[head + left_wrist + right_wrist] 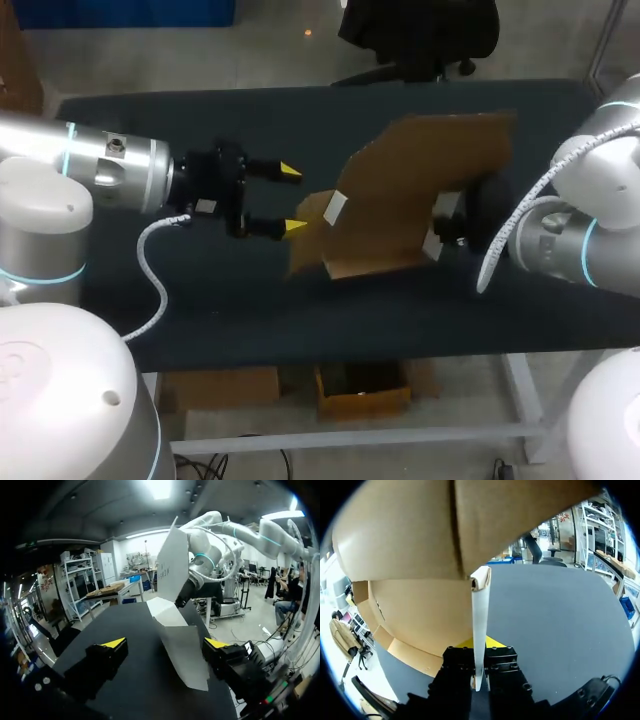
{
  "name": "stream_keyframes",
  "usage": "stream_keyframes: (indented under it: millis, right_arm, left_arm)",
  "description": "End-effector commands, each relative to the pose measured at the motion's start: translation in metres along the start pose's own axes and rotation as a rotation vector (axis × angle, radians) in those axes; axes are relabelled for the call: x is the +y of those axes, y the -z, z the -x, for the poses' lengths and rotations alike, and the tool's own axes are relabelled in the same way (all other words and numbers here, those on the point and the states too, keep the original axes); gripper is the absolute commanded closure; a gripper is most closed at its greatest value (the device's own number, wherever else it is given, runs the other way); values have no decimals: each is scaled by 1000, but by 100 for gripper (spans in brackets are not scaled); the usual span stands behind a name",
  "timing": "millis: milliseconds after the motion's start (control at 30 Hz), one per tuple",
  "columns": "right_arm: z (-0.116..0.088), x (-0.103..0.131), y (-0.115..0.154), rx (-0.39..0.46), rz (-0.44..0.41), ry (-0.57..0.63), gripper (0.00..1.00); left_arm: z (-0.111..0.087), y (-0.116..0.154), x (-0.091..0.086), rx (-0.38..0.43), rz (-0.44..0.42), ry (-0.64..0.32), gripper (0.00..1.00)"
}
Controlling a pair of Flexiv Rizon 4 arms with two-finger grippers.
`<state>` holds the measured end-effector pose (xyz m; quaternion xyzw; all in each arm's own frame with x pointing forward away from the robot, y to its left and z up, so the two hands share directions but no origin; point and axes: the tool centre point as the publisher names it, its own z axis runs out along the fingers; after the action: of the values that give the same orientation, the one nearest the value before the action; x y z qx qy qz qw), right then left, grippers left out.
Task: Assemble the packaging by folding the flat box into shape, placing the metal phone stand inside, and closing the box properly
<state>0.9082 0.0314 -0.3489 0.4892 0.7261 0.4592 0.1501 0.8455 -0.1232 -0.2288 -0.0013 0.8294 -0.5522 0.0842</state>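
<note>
Two hands over one dark counter. At the right, right hand clamped shut on a thin panel of the flat cardboard box, the panel standing edge-on between both black fingers in the right wrist view. In the head view, mostly hidden behind the cardboard.

Box held up on a slant near the middle of the counter, brown side toward the head camera, pale side toward the left arm. Broad upper panel raised well above the surface. Cannot tell whether the lowest edge touches the counter.

At the left, left hand level and pointing at the box, fingers spread wide, gripping nothing. Lower flap just beside the nearer yellow tip in the head view; touching or apart, impossible to say. From the left wrist, same flap lying ahead of and between the open fingers of the left hand, closer to one finger than the other.
</note>
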Motion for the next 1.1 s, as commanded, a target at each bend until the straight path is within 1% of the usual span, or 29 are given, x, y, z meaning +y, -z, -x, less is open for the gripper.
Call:
stream_keyframes:
  millis: [33,300,433,467,500,800,933,1100]
  right_arm:
    - [4,11,-2,232,-99,-5,100]
    - [7,12,-5,318,-174,-41,100]
    - [9,15,-6,345,-234,-66,100]
    - [9,16,-6,357,-237,-71,100]
    - [9,17,-6,355,-266,-75,100]
    - [8,29,-1,366,-400,-85,100]
    - [6,33,1,368,-477,-81,100]
    - [4,37,1,343,-579,-81,100]
  left_arm:
    - [2,19,4,22,10,4,0]
    - [2,34,10,61,68,10,0]
    - [6,41,14,75,98,15,0]
    - [6,42,15,77,107,14,0]
    - [8,44,17,82,126,13,0]
    - [15,57,26,122,186,34,0]
    - [20,60,30,117,212,59,0]
    - [22,63,33,117,231,74,0]
